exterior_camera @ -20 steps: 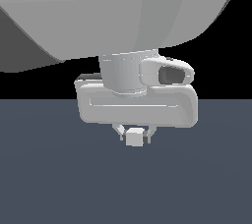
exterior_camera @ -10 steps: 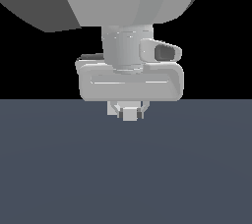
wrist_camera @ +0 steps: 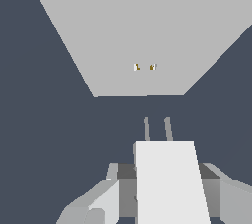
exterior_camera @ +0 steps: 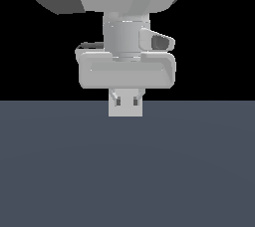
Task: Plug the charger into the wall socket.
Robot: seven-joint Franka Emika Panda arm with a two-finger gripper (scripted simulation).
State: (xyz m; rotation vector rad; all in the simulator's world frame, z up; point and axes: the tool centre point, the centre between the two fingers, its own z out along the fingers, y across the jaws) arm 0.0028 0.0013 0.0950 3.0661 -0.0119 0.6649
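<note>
Pinching the charger point(wrist_camera: 170, 179), the gripper point(exterior_camera: 126, 102) hangs above the grey floor point(exterior_camera: 127, 171).
Two prongs point(wrist_camera: 157, 128) point toward the wall socket point(wrist_camera: 142, 36), well apart from its two holes point(wrist_camera: 144, 67).

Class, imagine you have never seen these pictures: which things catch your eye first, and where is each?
In the wrist view, the wall socket looms ahead, a big white panel with two small holes at its centre. Nearer the camera, the charger sits between the fingers of the hand, its two prongs pointing toward the socket across a gap. In the exterior view, the arm's pale hand hangs above the dark floor.
</note>
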